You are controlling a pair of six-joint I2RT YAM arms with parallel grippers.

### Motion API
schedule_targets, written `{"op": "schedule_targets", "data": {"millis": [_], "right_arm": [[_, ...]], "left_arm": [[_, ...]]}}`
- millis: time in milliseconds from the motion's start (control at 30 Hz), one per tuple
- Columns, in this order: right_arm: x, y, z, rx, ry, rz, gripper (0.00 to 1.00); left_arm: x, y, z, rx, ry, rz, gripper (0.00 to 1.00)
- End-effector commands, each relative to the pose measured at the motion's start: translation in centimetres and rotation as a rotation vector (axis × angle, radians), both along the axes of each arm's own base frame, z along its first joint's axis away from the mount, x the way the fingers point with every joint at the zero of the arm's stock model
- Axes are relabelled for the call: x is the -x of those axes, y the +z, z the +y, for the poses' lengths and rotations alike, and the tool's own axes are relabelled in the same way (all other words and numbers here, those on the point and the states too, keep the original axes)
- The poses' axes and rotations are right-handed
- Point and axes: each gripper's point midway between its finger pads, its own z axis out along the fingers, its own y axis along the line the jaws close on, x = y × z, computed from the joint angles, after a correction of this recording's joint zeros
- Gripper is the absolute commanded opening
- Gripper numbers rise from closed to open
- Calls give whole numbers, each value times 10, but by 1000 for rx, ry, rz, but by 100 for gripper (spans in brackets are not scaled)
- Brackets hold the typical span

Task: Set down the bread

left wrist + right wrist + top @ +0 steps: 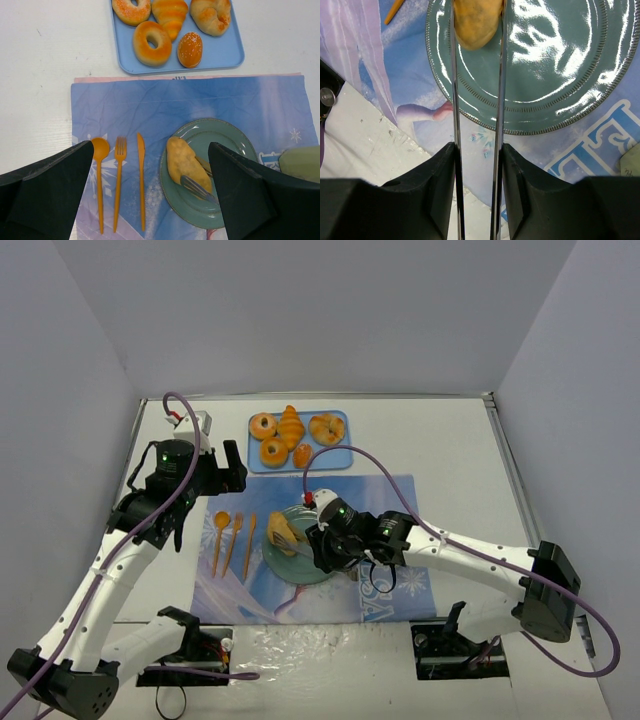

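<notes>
The bread (186,162), a smooth golden-brown roll, is at the left part of the green plate (227,131), pinched between the two blades of metal tongs (498,100). My right gripper (477,150) is shut on the tongs' handles, just right of the plate (292,568) in the top view. From the right wrist, the bread (476,22) shows at the top edge, over the plate (555,60). I cannot tell whether it rests on the plate or hangs just above it. My left gripper (150,145) hovers open and empty above the placemat, left of the bread (281,534).
A blue tray (220,50) at the back holds two ring pastries, a croissant, a knotted roll and a small bun. An orange spoon (99,150), fork (120,150) and knife (141,160) lie on the blue placemat (150,100) left of the plate.
</notes>
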Motion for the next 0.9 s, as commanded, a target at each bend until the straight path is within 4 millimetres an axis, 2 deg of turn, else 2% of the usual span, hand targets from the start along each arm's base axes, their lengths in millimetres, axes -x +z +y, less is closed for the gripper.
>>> {"op": "schedule_targets", "data": {"millis": [0,300,567,867], "right_arm": [[-9,7,13,-42,-21,-47,37],[-9,16,11,-57,-36,-59,49],[-8,27,10,-62,-38,-73,49],[-17,41,4,-49,-72,-124,50]], "left_arm": [[-9,20,3,11,22,-69,97],[-9,19,3,12,22,-67,97],[-9,20,3,12,22,-69,97],[-9,18,3,11,22,-64,97]]}}
